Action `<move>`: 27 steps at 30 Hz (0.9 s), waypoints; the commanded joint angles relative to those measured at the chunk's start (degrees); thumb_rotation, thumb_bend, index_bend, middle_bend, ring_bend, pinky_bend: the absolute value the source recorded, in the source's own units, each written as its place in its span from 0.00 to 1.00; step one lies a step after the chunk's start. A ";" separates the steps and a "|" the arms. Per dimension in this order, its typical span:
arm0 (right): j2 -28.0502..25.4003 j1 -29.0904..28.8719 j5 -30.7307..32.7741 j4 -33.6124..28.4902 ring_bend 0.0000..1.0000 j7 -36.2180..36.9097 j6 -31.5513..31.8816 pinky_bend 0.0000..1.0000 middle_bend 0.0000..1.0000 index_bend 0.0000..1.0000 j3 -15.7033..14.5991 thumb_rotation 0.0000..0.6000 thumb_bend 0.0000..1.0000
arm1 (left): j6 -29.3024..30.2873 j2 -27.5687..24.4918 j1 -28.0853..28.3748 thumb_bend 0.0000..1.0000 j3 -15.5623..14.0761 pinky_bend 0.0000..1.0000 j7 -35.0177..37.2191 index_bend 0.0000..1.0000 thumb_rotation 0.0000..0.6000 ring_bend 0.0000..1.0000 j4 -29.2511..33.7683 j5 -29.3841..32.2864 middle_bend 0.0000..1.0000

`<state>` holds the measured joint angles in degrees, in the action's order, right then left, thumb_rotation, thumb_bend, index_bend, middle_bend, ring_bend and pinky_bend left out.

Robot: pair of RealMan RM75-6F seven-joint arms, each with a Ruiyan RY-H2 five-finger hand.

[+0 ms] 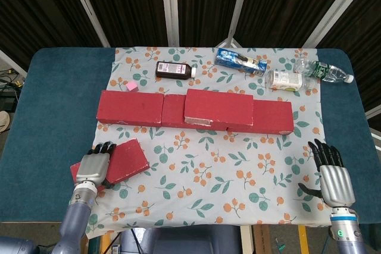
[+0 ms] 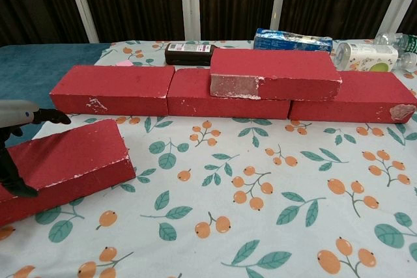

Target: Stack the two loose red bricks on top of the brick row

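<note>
1. The left robot hand (image 1: 94, 166) was over the loose rectangular red brick (image 1: 122, 161) at its left end.
2. The right robot hand (image 1: 333, 173) was open, far right of the red brick row (image 1: 193, 110).

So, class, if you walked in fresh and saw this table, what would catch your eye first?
The row of red bricks across the middle of the floral tablecloth, with one brick already stacked on top. Next, the loose red brick near the front left, with the left hand over its end. The right hand hangs apart, front right.
</note>
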<state>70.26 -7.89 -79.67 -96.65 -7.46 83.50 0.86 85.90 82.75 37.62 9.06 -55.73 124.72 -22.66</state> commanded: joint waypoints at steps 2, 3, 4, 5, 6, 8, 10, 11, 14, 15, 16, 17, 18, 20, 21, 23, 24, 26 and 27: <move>0.15 0.03 0.03 0.14 0.00 -0.14 -0.25 0.00 0.00 0.00 0.21 1.00 0.15 | 0.30 0.21 0.04 0.00 -0.32 0.14 0.32 0.00 1.00 0.00 -0.53 0.11 0.00; 0.20 0.02 0.09 0.20 0.00 -0.23 -0.40 0.00 0.00 0.00 0.26 1.00 0.15 | 0.38 0.29 0.00 0.00 -0.38 0.14 0.51 0.00 1.00 0.00 -0.75 0.17 0.00; 0.25 0.01 0.12 0.24 0.00 -0.31 -0.51 0.00 0.00 0.00 0.31 1.00 0.15 | 0.45 0.39 -0.04 0.00 -0.46 0.14 0.69 0.00 1.00 0.00 -1.00 0.21 0.00; 0.31 -0.01 0.14 0.28 0.00 -0.40 -0.61 0.00 0.00 0.00 0.37 1.00 0.15 | 0.43 0.47 -0.09 0.00 -0.55 0.14 0.88 0.00 1.00 0.00 -1.25 0.25 0.00; 0.37 -0.03 0.14 0.32 0.00 -0.54 -0.71 0.00 0.00 0.00 0.41 1.00 0.15 | 0.32 0.51 -0.11 0.00 -0.63 0.14 1.08 0.00 1.00 0.00 -1.45 0.25 0.00; 0.48 -0.06 0.14 0.37 0.00 -0.77 -0.91 0.00 0.00 0.00 0.50 1.00 0.15 | -0.03 0.53 -0.11 0.00 -0.75 0.14 1.44 0.00 1.00 0.00 -1.84 0.23 0.00; 0.60 -0.06 0.22 0.40 0.00 -0.88 -1.06 0.00 0.00 0.00 0.62 1.00 0.15 | -0.33 0.58 0.00 0.00 -0.86 0.14 1.59 0.00 1.00 0.00 -2.27 0.14 0.00; 0.64 -0.06 0.25 0.41 0.00 -0.92 -1.13 0.00 0.00 0.00 0.68 1.00 0.15 | -0.49 0.63 0.08 0.00 -0.92 0.14 1.61 0.00 1.00 0.00 -2.44 0.14 0.00; 0.71 -0.01 0.34 0.46 0.00 -1.05 -1.30 0.00 0.00 0.00 0.87 1.00 0.15 | -1.00 0.86 0.33 0.00 -1.06 0.14 1.75 0.00 1.00 0.00 -2.98 0.29 0.00; 0.71 -0.01 0.35 0.47 0.00 -1.07 -1.36 0.00 0.00 0.00 0.91 1.00 0.15 | -1.16 0.96 0.41 0.00 -1.12 0.14 1.76 0.00 1.00 0.00 -3.19 0.38 0.00; 0.70 0.01 0.37 0.47 0.00 -1.04 -1.41 0.00 0.00 0.00 0.96 1.00 0.15 | -1.31 1.06 0.47 0.00 -1.14 0.14 1.82 0.00 1.00 0.00 -3.43 0.51 0.00; 0.69 0.03 0.38 0.47 0.00 -1.00 -1.44 0.00 0.00 0.00 1.02 1.00 0.15 | -1.46 1.17 0.51 0.00 -1.17 0.14 1.90 0.00 1.00 0.00 -3.71 0.68 0.00; 0.67 0.07 0.43 0.50 0.00 -0.93 -1.47 0.00 0.00 0.00 1.08 1.00 0.15 | -1.60 1.29 0.55 0.00 -1.21 0.14 1.95 0.00 1.00 0.00 -4.01 0.85 0.00; 0.65 0.12 0.47 0.54 0.00 -0.82 -1.55 0.00 0.00 0.00 1.16 1.00 0.15 | -1.88 1.48 0.56 0.00 -1.25 0.14 2.21 0.00 1.00 0.00 -4.61 1.26 0.00; 0.63 0.15 0.49 0.58 0.00 -0.79 -1.57 0.00 0.00 0.00 1.22 1.00 0.15 | -2.00 1.56 0.56 0.00 -1.24 0.14 2.37 0.00 1.00 0.00 -4.87 1.41 0.00; 0.64 0.19 0.48 0.63 0.00 -0.77 -1.58 0.00 0.00 0.00 1.33 1.00 0.15 | -2.20 1.72 0.61 0.00 -1.22 0.14 2.60 0.00 1.00 0.00 -5.36 1.56 0.00; 0.65 0.19 0.47 0.64 0.00 -0.77 -1.58 0.00 0.00 0.00 1.35 1.00 0.15 | -2.22 1.76 0.64 0.00 -1.22 0.14 2.63 0.00 1.00 0.00 -5.48 1.56 0.00; 0.68 0.20 0.37 0.64 0.00 -0.76 -1.64 0.00 0.00 0.00 1.36 1.00 0.15 | -2.17 1.90 0.70 0.00 -1.23 0.14 2.72 0.00 1.00 0.00 -5.76 1.46 0.00; 0.71 0.20 0.30 0.64 0.00 -0.74 -1.69 0.00 0.00 0.00 1.37 1.00 0.15 | -2.11 1.97 0.76 0.00 -1.28 0.15 2.69 0.00 1.00 0.00 -5.86 1.38 0.00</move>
<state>70.97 -7.68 -79.35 -96.01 -8.21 81.81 2.24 83.77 84.69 38.35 7.80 -53.04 118.88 -21.25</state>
